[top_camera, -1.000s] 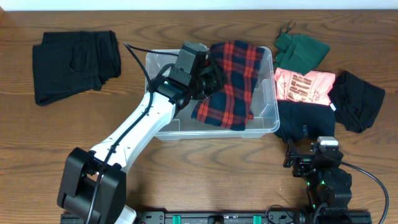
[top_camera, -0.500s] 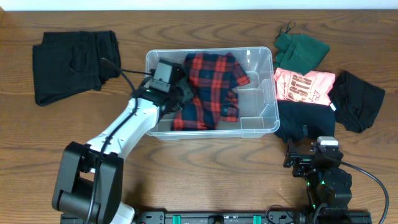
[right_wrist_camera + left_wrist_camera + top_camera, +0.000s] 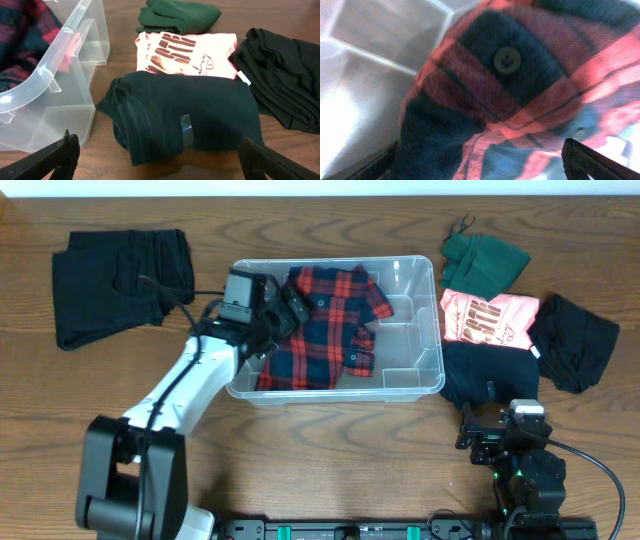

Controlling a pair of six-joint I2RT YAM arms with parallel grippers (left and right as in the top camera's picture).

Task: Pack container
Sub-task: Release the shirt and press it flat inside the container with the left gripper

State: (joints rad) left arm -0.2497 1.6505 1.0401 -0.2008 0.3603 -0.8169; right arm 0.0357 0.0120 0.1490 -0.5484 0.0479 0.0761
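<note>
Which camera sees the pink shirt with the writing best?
The right wrist view: the pink shirt lies close, its writing big and clear. The overhead view shows it small, beside the container. The left wrist view misses it.

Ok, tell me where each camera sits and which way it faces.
Overhead: fixed above the wooden table, looking straight down; left arm and right arm show.
Left wrist: low over the clear plastic rectangular container, aimed at the red-and-navy plaid shirt; open left fingers at bottom corners.
Right wrist: low at the table's edge, facing the folded dark garment and pink printed T-shirt; open right fingers at bottom corners.
Shared: overhead and left wrist both show the plaid shirt.
</note>
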